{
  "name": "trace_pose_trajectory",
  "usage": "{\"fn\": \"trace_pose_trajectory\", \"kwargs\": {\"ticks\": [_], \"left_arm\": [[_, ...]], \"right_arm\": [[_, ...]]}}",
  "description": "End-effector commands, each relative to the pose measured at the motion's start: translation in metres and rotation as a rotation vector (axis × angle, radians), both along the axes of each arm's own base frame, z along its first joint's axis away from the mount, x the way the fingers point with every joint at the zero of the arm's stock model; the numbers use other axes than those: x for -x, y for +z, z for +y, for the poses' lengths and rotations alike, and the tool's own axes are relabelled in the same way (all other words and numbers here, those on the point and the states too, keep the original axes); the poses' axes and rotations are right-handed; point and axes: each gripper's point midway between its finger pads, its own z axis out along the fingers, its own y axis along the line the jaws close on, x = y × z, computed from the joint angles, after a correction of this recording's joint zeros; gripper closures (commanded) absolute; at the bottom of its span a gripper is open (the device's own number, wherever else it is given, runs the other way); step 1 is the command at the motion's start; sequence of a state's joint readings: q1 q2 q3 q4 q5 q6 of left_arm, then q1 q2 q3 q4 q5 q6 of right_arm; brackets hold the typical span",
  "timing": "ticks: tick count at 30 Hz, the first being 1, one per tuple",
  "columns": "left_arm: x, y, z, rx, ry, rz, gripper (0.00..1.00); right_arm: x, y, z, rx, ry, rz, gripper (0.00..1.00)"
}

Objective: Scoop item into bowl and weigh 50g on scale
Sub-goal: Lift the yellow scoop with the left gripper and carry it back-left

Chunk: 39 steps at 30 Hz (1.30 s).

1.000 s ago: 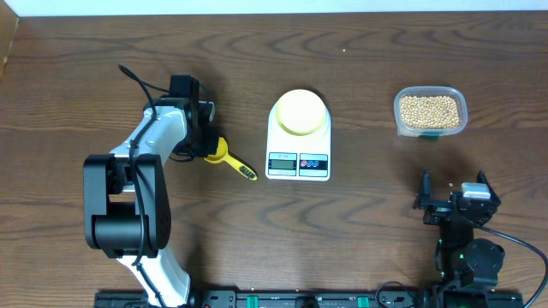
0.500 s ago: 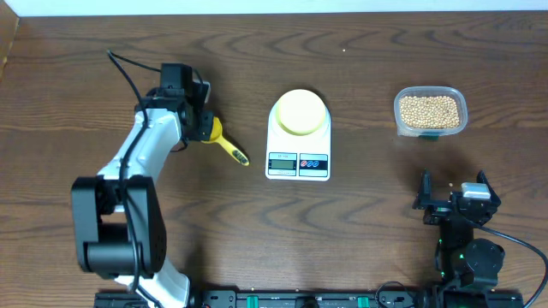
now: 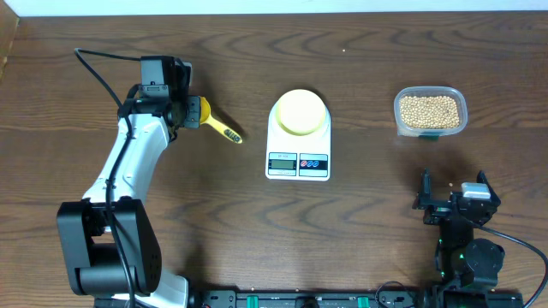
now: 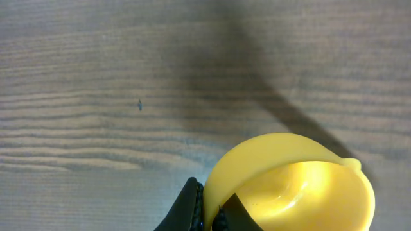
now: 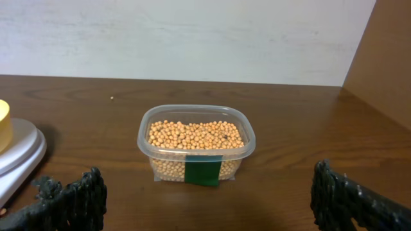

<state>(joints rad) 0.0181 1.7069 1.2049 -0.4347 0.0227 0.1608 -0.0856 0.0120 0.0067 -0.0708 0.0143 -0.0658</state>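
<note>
The pale yellow-green bowl [image 3: 300, 112] sits on the round platform of the white scale [image 3: 298, 162] at the table's middle. The tan beans [image 3: 428, 109] fill a clear plastic tub [image 3: 430, 130] at the right; both also show in the right wrist view, the beans [image 5: 194, 135] and the tub [image 5: 196, 168]. My left gripper [image 3: 184, 114] is shut on the rim of a yellow scoop [image 3: 216, 121], held above the table left of the scale. The left wrist view shows the scoop's empty cup [image 4: 292, 186] pinched between my fingers [image 4: 210, 215]. My right gripper [image 5: 202, 196] is open and empty, in front of the tub.
The scale's edge and the bowl's rim [image 5: 4, 122] show at the far left of the right wrist view. A white wall [image 5: 192, 38] runs behind the table's far edge. A brown side panel [image 5: 385, 58] stands at the right.
My left arm has moved up and to the left, carrying the yellow scoop away from the scale. The right arm has not moved.
</note>
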Motion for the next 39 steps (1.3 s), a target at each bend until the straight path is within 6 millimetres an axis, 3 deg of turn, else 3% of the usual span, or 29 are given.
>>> {"fn": "trace_pose_trajectory", "kwargs": {"ticks": [1, 29, 39], "left_arm": [[-0.006, 0.013, 0.003, 0.006, 0.031, -0.047, 0.92], [-0.025, 0.029, 0.003, 0.017, 0.046, -0.15, 0.92], [-0.061, 0.066, 0.004, 0.082, 0.117, -0.363, 0.92]], "right_arm": [[0.0, -0.001, 0.001, -0.009, 0.005, 0.0, 0.01], [0.0, -0.001, 0.001, -0.009, 0.005, 0.0, 0.01], [0.0, -0.001, 0.001, -0.009, 0.005, 0.0, 0.01]]}}
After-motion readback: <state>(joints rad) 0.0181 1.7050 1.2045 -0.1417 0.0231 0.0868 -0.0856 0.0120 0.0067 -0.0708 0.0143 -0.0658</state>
